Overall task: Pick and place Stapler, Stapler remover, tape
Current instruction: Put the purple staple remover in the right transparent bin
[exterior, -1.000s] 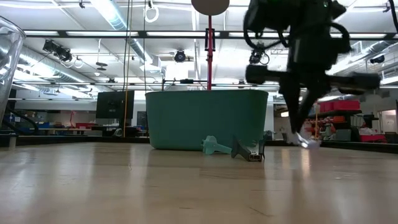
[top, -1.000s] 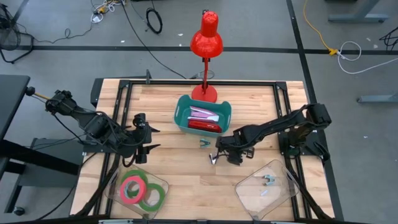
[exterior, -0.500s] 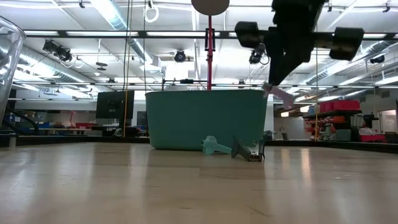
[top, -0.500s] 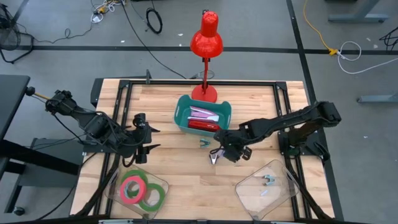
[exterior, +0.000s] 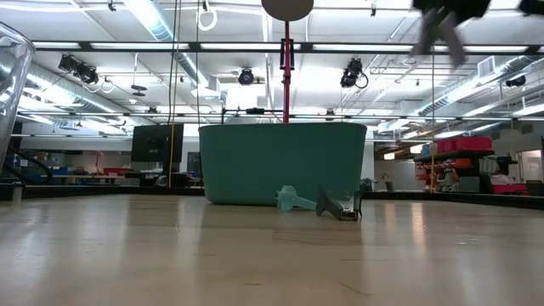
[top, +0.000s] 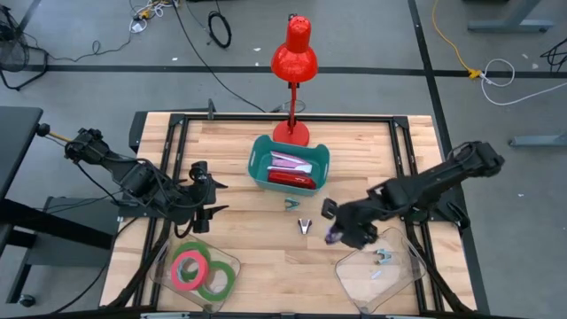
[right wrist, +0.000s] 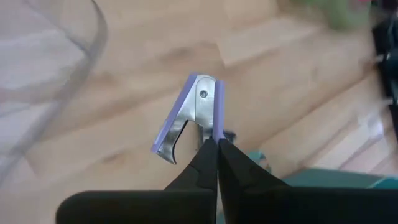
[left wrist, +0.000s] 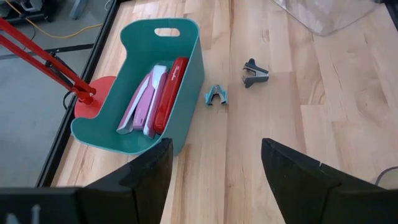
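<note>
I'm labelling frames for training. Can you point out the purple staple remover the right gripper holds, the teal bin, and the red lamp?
purple staple remover (right wrist: 198, 112), right wrist view, metal body.
teal bin (top: 324, 159), high view, right rim.
red lamp (top: 293, 60), high view, shade.

Shiny metal, purple-plastic staple remover (right wrist: 189, 115)

Grey floor (top: 372, 35), loose cables (top: 220, 28)

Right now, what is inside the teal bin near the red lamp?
The teal bin holds a red stapler and two paler ones, pink and white, lying side by side. Anything beneath them is covered.
</note>
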Available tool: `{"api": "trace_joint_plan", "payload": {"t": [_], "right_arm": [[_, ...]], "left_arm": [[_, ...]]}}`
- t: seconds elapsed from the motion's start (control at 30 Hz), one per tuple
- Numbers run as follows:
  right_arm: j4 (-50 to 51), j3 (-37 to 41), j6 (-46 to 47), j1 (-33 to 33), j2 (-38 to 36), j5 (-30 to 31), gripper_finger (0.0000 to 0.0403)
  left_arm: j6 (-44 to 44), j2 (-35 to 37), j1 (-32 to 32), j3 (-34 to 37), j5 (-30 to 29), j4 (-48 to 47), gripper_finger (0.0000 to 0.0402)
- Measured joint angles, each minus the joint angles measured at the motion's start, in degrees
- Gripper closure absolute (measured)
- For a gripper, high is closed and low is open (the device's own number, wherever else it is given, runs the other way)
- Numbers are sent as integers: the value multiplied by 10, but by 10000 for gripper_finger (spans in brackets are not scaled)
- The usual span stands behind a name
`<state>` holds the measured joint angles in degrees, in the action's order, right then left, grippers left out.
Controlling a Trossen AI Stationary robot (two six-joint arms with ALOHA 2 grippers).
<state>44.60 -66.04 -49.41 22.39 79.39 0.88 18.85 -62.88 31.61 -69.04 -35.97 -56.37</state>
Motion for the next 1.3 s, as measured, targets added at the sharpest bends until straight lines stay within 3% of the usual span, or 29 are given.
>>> {"api": "trace_joint_plan", "payload": {"t": [0.33, 0.67, 0.97, 1.3], "right_arm": [[3, 0, 71, 113, -24, -3, 402], [45, 0, 208, 207, -24, -23, 402], [64, 2, 291, 221, -16, -30, 402], [70, 2, 295, 221, -13, -47, 389]], "left_arm": [[0, 0, 0, 0, 0, 0, 154], [0, 0, 0, 0, 0, 0, 154], [-1, 0, 0, 0, 0, 0, 154], [-1, 0, 0, 0, 0, 0, 154]]}}
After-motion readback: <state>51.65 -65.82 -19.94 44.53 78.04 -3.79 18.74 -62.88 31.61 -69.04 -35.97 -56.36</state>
